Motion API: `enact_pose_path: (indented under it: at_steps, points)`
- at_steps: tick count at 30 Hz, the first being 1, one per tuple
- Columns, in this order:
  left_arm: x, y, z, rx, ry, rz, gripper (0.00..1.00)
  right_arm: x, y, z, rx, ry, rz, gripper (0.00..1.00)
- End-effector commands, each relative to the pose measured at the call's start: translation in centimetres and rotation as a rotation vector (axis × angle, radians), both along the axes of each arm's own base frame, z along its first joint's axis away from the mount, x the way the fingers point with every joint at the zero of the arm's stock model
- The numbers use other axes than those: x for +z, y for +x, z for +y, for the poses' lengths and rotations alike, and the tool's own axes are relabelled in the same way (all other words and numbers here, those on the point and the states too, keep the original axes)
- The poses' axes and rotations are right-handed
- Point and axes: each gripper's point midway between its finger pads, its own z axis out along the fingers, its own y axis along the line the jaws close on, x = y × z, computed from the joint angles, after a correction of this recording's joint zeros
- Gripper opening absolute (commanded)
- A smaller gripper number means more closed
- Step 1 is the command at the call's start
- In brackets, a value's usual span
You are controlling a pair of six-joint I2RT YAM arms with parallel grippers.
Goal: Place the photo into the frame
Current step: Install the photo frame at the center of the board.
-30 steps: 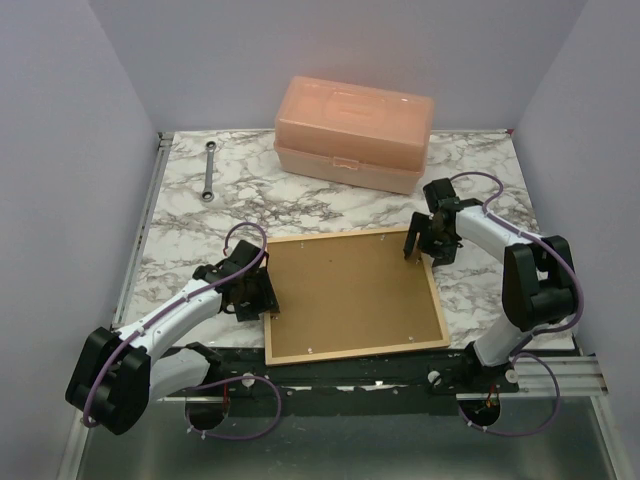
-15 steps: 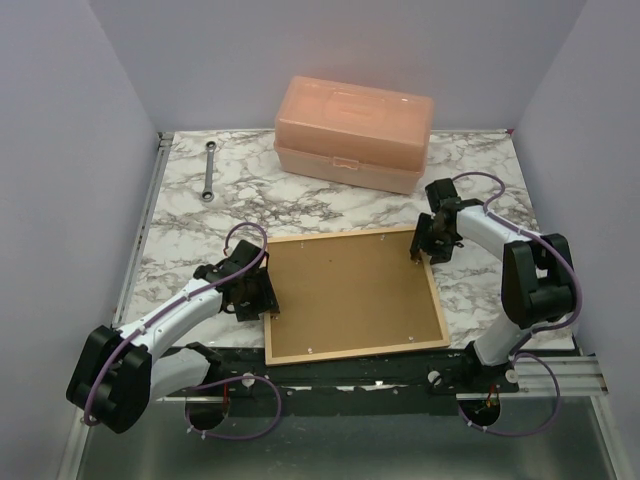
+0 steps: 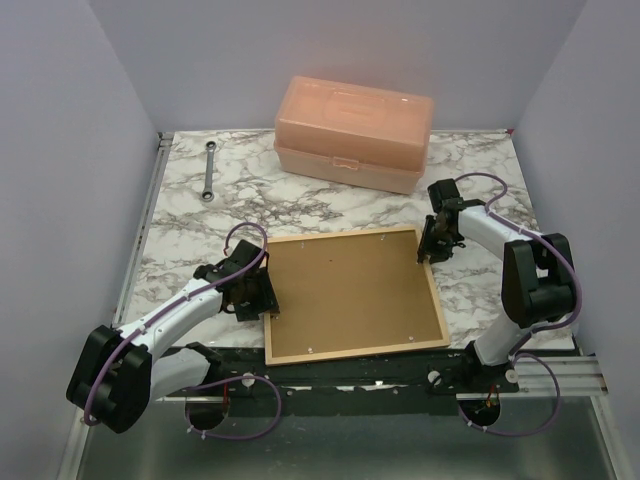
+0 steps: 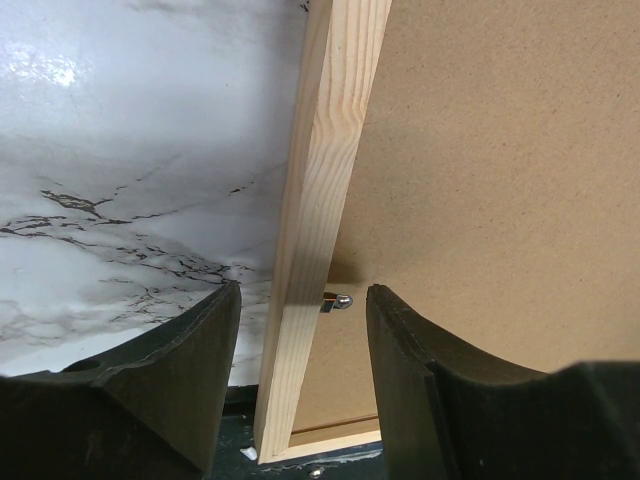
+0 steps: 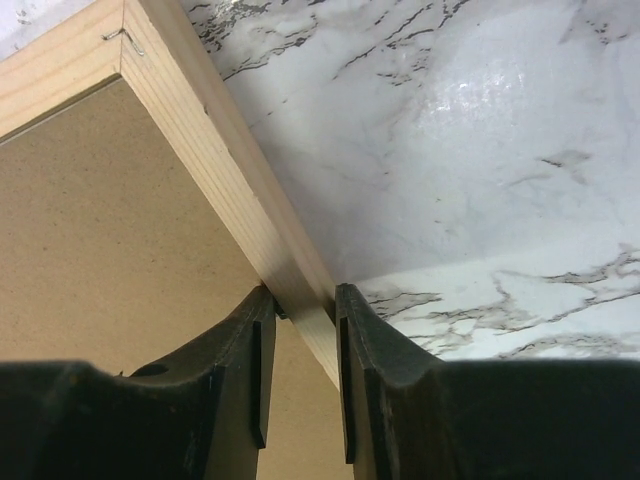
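The frame (image 3: 356,353) lies back-up on the worktop (image 3: 330,205), close to the arms' bases, with its brown backing panel (image 3: 350,295) filling the opening. And the photo? Nowhere to be seen; whether it sits under that panel, no view can tell.

At the frame's 2 o'clock, the right fingers (image 5: 230,370) are down on the right-hand rail just short of the far corner, and the wrist view shows both pressed against the pine, one on each side. That's a pinch on the moulding, likely to press the small metal fastener on its inner side into the wood.

Over at 9 o'clock, the left fingers (image 4: 170,380) straddle the left rail but stand apart from it, with daylight either side: open, gripping nothing, seemingly poised as a guard or ready to clamp.

Further out, the peach box (image 3: 355,130) sits at 12 o'clock from the frame, and a wrench (image 3: 209,170) lies at 11, both well apart and out of play.

Against a second ago, the right fingers have drawn in from a wide spread and shifted outward onto the rail. The left arm has not budged, and the frame lies where it did.
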Motion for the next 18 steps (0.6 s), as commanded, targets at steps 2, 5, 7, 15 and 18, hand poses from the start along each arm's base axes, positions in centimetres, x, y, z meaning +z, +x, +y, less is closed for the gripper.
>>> enact_pose_path:
  at_steps: [2, 5, 7, 15, 18]
  points:
    - [0.0, 0.1, -0.2, -0.009, -0.013, -0.007, 0.54, -1.3, -0.3, -0.7, -0.010, -0.040, 0.012, 0.17]
    - [0.1, 0.1, -0.2, -0.008, -0.017, -0.010, 0.54, -1.4, -0.4, -0.7, -0.007, -0.041, 0.014, 0.10]
    - [0.3, 0.2, -0.2, -0.008, -0.018, -0.014, 0.55, -1.2, -0.3, -0.6, -0.005, -0.040, 0.013, 0.10]
    - [1.7, 0.1, 1.0, -0.014, 0.035, -0.042, 0.56, 0.0, -0.5, 0.8, 0.035, 0.041, 0.000, 0.55]
    - [1.5, -0.3, 1.0, -0.023, 0.034, -0.029, 0.56, 0.0, -1.3, 1.4, 0.039, 0.086, 0.014, 0.68]
